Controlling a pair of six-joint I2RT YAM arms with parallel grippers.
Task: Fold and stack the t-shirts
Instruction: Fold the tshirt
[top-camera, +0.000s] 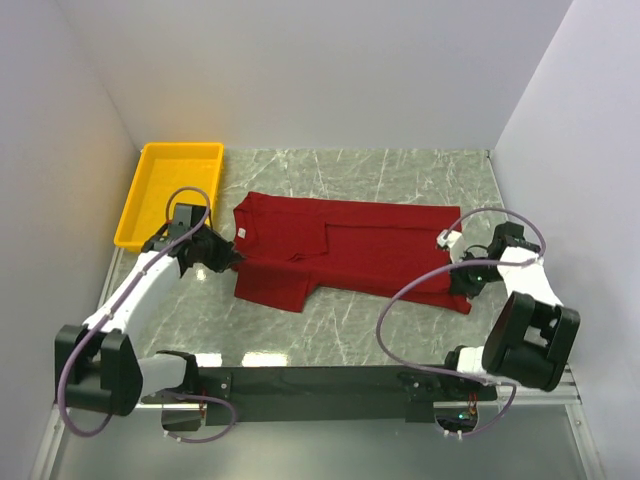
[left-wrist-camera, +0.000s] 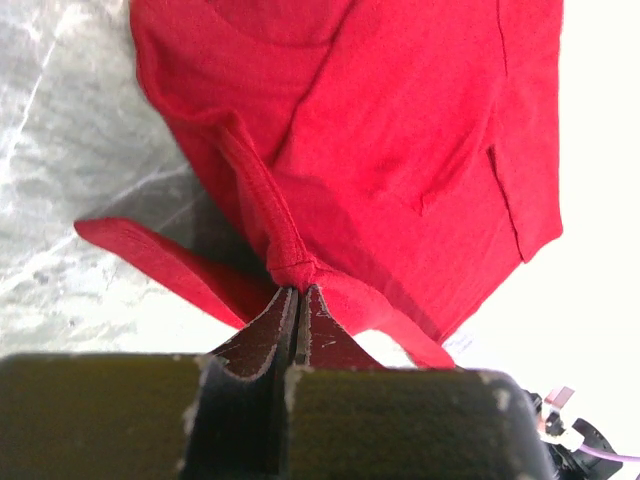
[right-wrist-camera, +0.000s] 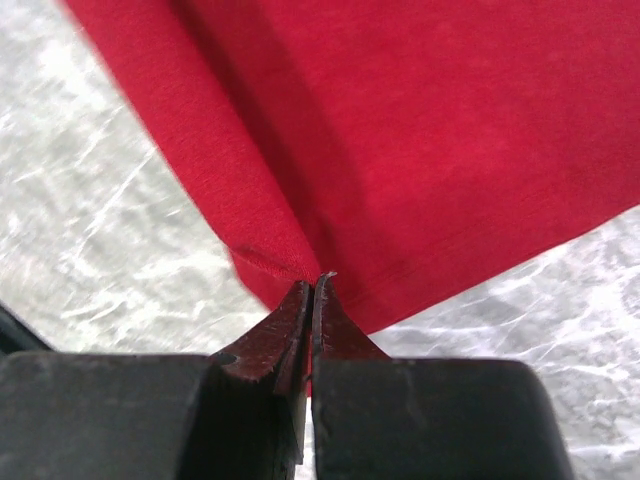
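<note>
The dark red t-shirt (top-camera: 345, 248) lies spread across the marble table, neck end to the left, with a small white label (top-camera: 241, 232) at its left edge. My left gripper (top-camera: 232, 259) is shut on a bunched fold of the t-shirt (left-wrist-camera: 400, 130) at its left side; the cloth rises slightly from the table there. My right gripper (top-camera: 462, 281) is shut on the t-shirt's hem (right-wrist-camera: 420, 150) at its right end, and the cloth pulls up from the table towards the jaws.
A yellow tray (top-camera: 147, 205) stands at the back left, just left of the shirt. White walls close in the table on three sides. The black mounting rail (top-camera: 320, 382) runs along the near edge.
</note>
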